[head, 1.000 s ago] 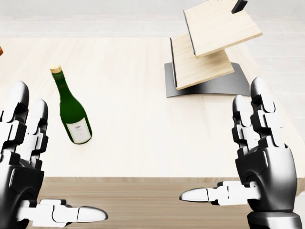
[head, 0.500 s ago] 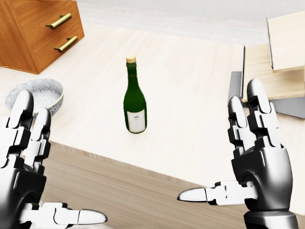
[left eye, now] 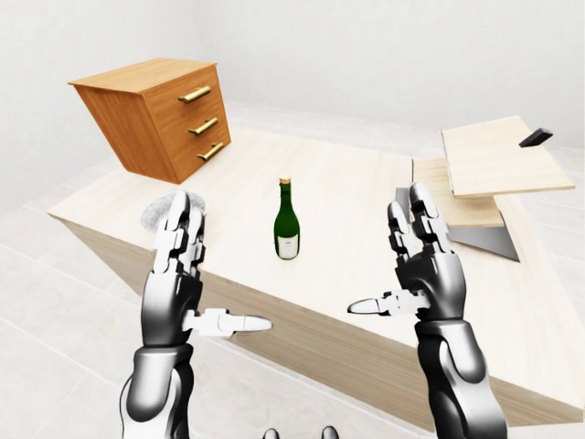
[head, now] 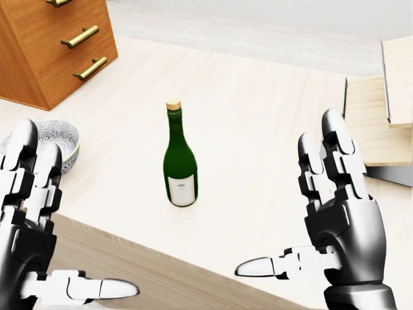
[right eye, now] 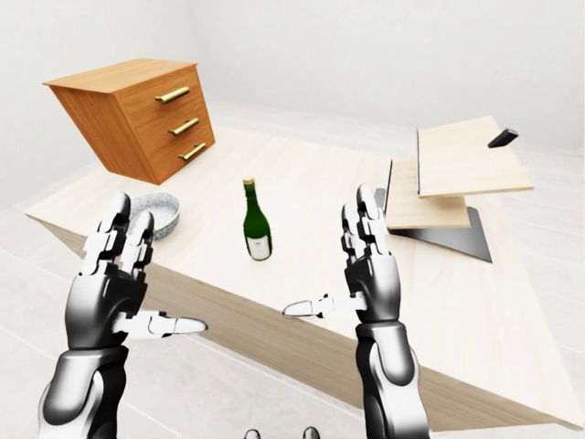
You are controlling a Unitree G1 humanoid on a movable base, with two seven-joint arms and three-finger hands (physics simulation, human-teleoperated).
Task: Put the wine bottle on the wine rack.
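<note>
My right hand (head: 335,226) and left hand (head: 29,226) hover open, empty. My view has swung left: the bottle (head: 180,157) now stands centred on the desk (head: 258,129), rack (left eye: 484,178) far right, so grasping comes next.

You see bright, even, sharp renders; the surface (head: 258,116) shows almost no shadows or glare.

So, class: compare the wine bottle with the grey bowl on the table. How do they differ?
The wine bottle is tall, narrow and dark green; the grey bowl is low, wide and speckled pale. The wine bottle is corked shut; the grey bowl lies open. The bowl sits nearer the wooden drawer chest. Both rest on the table, untouched.
</note>
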